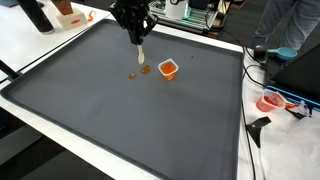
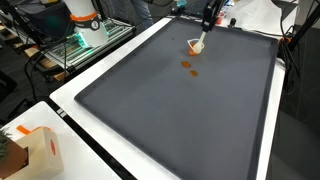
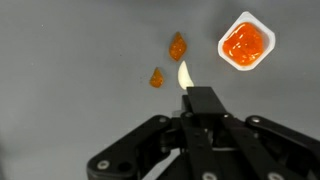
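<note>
I am pinching my gripper (image 3: 203, 98) almost fully closed, its fingers clamping the handle of a small white spoon (image 3: 184, 75), which is sticking out straight ahead of me with its pale bowl aimed at the dark mat (image 3: 60, 60). In an exterior view the spoon is hanging below me toward the surface, though I cannot tell whether its tip is touching the mat. The bowl is looking bare, with no orange on it that I can make out. Just beyond the tip, 2 orange dabs (image 3: 178, 47) are lying on the mat: 1 is sitting right ahead of the spoon, and the other is sitting just beside the tip and a little nearer to me, the 2 close together but not touching. Farther out, on the opposite side of the tip from that nearer dab, a little white cup (image 3: 246, 42) is standing upright and open, holding a good pool of the same orange sauce. As I am judging it, 2 spoonfuls are down on the mat and plenty is remaining in the cup, so the work is looking only partly through. In both exterior views the dabs and the cup are clustering directly under me, near one edge of the mat.
</note>
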